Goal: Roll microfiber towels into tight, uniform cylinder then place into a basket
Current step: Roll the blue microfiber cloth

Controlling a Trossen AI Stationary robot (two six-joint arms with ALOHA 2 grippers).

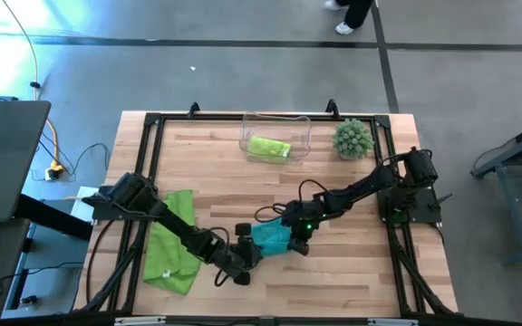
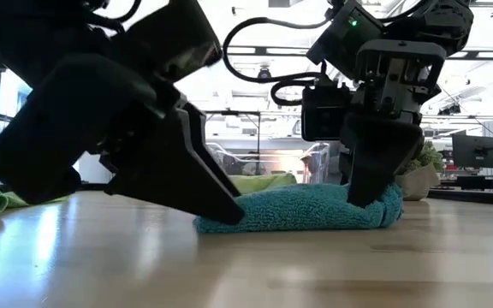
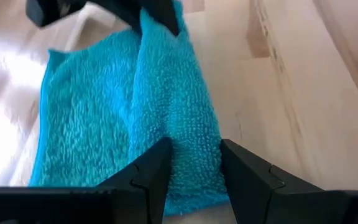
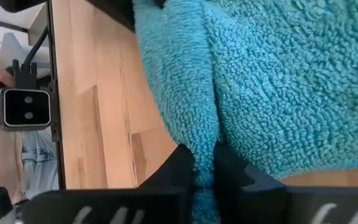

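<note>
Teal towel (image 1: 270,239) lies near the middle of the table's (image 1: 333,290) near half, folded into a thick band but not yet a cylinder; in the low view it sits flat and loose on the wood. Going left to right: 1 lime green towel (image 1: 172,244) lies spread flat at the table's left side, waiting its turn. Next, the left gripper (image 3: 190,171) is at the teal towel's left end, its fingers standing partly apart with a fold of the cloth between them, so it has hold of that end. Just right of it, the right gripper (image 4: 204,168) pinches a ridge of the same towel at its right end, the fingers nearly together on the cloth. Far of them, the clear basket (image 1: 275,132) stands at the far edge with 1 rolled lime green towel (image 1: 268,148) already in it, and a spiky plant ball (image 1: 352,139) sits just right of the basket.

To roll this well, I judge both ends should turn together at an even pace, keeping the cloth taut between the 2 grippers so the edges stay aligned and no slack bulges in the middle; a lopsided pull would likely give a cone rather than a cylinder
</note>
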